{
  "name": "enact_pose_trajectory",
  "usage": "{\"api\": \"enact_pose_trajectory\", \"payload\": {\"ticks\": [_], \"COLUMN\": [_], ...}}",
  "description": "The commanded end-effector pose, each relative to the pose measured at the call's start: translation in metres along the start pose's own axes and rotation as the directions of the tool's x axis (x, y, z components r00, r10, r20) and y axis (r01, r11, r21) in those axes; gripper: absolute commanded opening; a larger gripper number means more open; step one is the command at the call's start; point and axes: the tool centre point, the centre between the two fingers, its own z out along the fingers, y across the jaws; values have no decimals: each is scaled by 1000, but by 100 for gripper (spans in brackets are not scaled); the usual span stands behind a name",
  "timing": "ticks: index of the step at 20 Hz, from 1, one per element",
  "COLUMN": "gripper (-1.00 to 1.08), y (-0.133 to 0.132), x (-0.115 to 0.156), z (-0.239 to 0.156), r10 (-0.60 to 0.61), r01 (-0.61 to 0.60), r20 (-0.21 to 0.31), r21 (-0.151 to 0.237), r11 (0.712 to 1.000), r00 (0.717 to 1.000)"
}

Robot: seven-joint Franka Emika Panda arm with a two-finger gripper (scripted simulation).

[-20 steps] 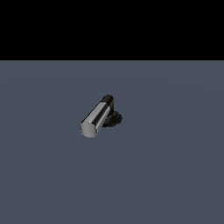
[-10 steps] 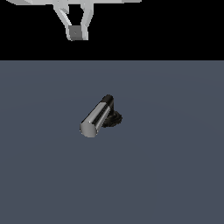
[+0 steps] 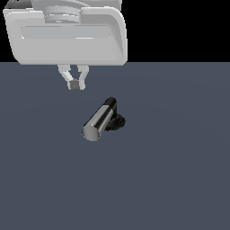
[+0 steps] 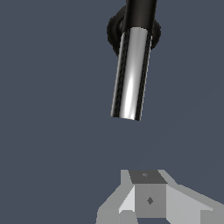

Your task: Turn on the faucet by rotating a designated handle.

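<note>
While the tool [image 3: 74, 84] hangs fingers-down, pinched together | empty | apart from handle [image 3: 97, 121] | faucet [image 3: 117, 120] untouched

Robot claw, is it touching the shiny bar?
No, the gripper hangs apart from the handle, with bare floor showing between them.

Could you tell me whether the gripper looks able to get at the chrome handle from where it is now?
Probably yes. The gripper hangs apart from the handle, fingers together, and only bare surface shows between them in both views. Nothing appears to block the way to the handle's free end.
</note>
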Motion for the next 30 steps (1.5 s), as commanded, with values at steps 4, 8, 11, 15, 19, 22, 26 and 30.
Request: {"api": "enact_pose_trajectory", "payload": {"ticks": [4, 8, 11, 15, 19, 22, 26, 30], "gripper": [-100, -100, -100, -100, -100, -100, -100, -100], "y": [-14, -23, -30, -36, -41, -43, -45, -46], "x": [14, 23, 30, 38, 45, 48, 51, 52], "z": [41, 68, 88, 109, 125, 133, 140, 141], "r10": [15, 24, 31, 39, 45, 48, 50, 51], "r01": [-15, -24, -31, -39, -45, -48, -50, -51], "r20": [4, 8, 10, 13, 14, 15, 16, 16], "r21": [2, 2, 2, 2, 0, -1, -2, -3], "r11": [1000, 1000, 1000, 999, 999, 999, 999, 999], "r00": [1000, 1000, 999, 999, 999, 999, 999, 999]}}
